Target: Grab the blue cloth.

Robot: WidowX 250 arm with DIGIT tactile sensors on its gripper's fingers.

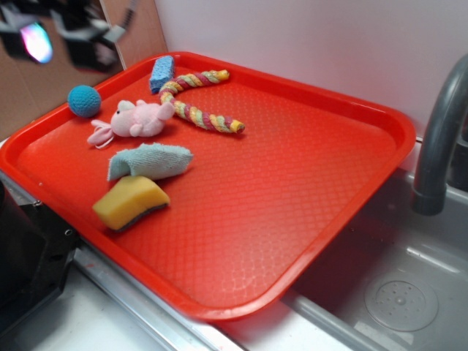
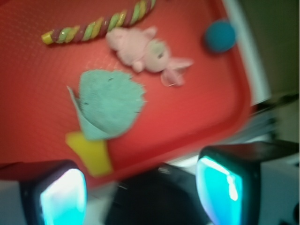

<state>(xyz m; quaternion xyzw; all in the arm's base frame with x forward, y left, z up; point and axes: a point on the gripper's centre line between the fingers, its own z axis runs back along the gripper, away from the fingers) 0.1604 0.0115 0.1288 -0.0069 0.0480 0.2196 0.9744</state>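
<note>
Wrist view shows the two fingers [image 2: 63, 197] of the gripper [image 2: 140, 192] at the bottom edge, standing wide apart with nothing between them; they hang above the near rim of the tray [image 2: 197, 126], clear of everything. Just beyond them lies the sponge [image 2: 91, 152], and the blue cloth [image 2: 108, 103] rests against its far side, partly over it, flat and rumpled on the tray. Farther on is the pink toy [image 2: 143, 51], then the rope [image 2: 101, 22], and the ball [image 2: 220, 36] sits near the tray's corner. Exterior view shows the same order from the side: sponge [image 1: 130, 202] nearest the front edge, cloth [image 1: 150, 161] touching it behind, pink toy [image 1: 135, 119] apart from the cloth, ball [image 1: 85, 100] at the left rim, rope [image 1: 197, 102] and a blue block [image 1: 161, 72] at the far edge. The gripper [image 1: 69, 36] is blurred in the top left corner, above the tray [image 1: 292, 183].
</note>
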